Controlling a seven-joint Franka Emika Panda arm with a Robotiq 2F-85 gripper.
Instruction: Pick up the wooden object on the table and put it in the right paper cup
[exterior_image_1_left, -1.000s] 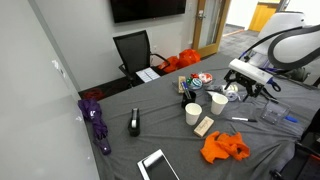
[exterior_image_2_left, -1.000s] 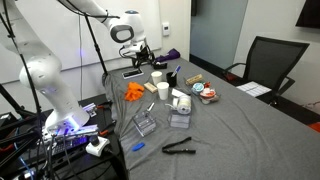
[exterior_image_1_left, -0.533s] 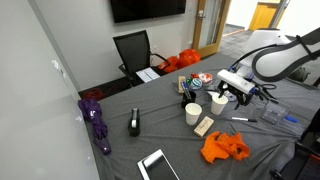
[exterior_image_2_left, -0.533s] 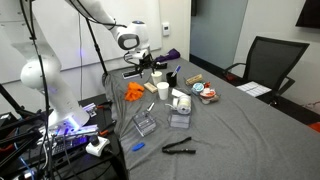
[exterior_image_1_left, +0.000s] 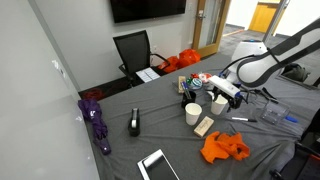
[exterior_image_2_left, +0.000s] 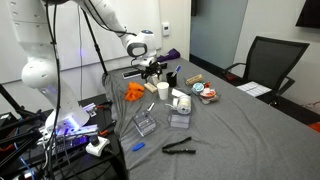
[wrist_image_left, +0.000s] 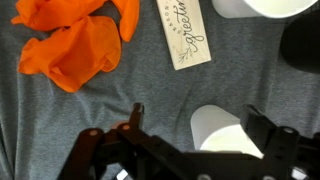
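Hovering with jaws spread apart and empty, my end effector (wrist_image_left: 195, 128) showed a paper cup (wrist_image_left: 222, 132) between its fingers in the wrist view. Beyond it, the wooden object (wrist_image_left: 187, 35) lay flat on the grey worktop (wrist_image_left: 120, 90), just beside an orange cloth (wrist_image_left: 75, 45).

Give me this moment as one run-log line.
phase: pre-grasp | claw: open, empty | wooden block: on table, not gripped, beside orange cloth | paper cup: upright, below claw in wrist view
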